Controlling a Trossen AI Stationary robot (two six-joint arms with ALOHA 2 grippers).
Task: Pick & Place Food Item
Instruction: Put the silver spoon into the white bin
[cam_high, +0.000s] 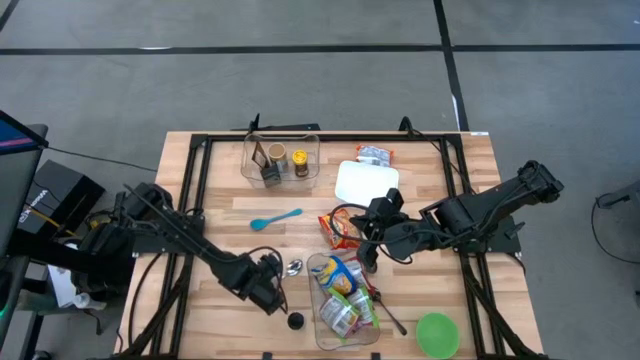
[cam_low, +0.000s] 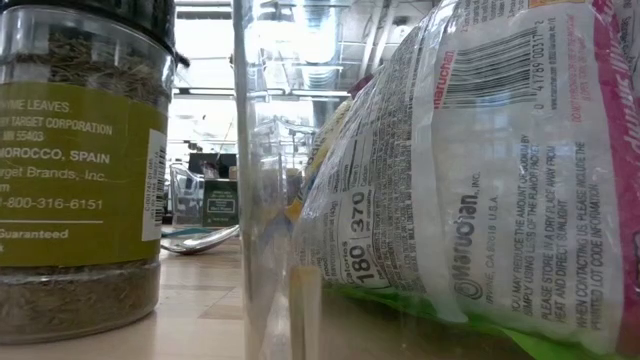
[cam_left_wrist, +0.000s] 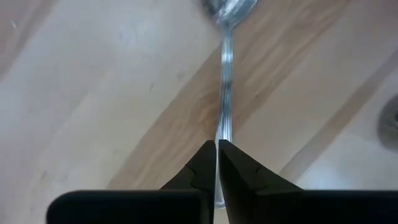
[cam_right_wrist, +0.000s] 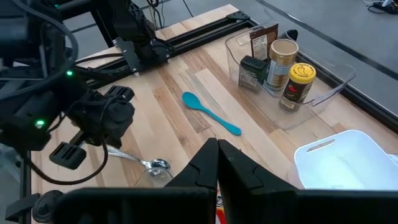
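A metal spoon (cam_high: 293, 267) lies on the wooden table near the front middle. My left gripper (cam_high: 272, 290) is nearly shut above its handle. My right gripper (cam_high: 367, 260) is shut above the far end of a clear bin (cam_high: 318, 300) that holds several food packets (cam_high: 340, 285). I see nothing between its fingers (cam_right_wrist: 217, 158). A red noodle packet (cam_high: 338, 228) lies on the table just beyond that bin. In the low view a printed noodle packet (cam_low: 480, 170) leans behind the bin's clear wall (cam_low: 270, 180). My left gripper is over the spoon's handle (cam_left_wrist: 222, 134) with nothing between its two fingers, away from the bowl (cam_left_wrist: 227, 6). The fingers come from above. In the right wrist view the spoon's bowl (cam_right_wrist: 160, 165) rests on the table.
A second clear bin (cam_high: 280, 160) with jars stands at the far edge, with a white tray (cam_high: 366, 182) and a small packet (cam_high: 375, 155) beside it. A blue spoon (cam_high: 275, 219) lies mid-table. A spice jar (cam_high: 295, 321) and a green bowl (cam_high: 437, 335) stand near the front edge.
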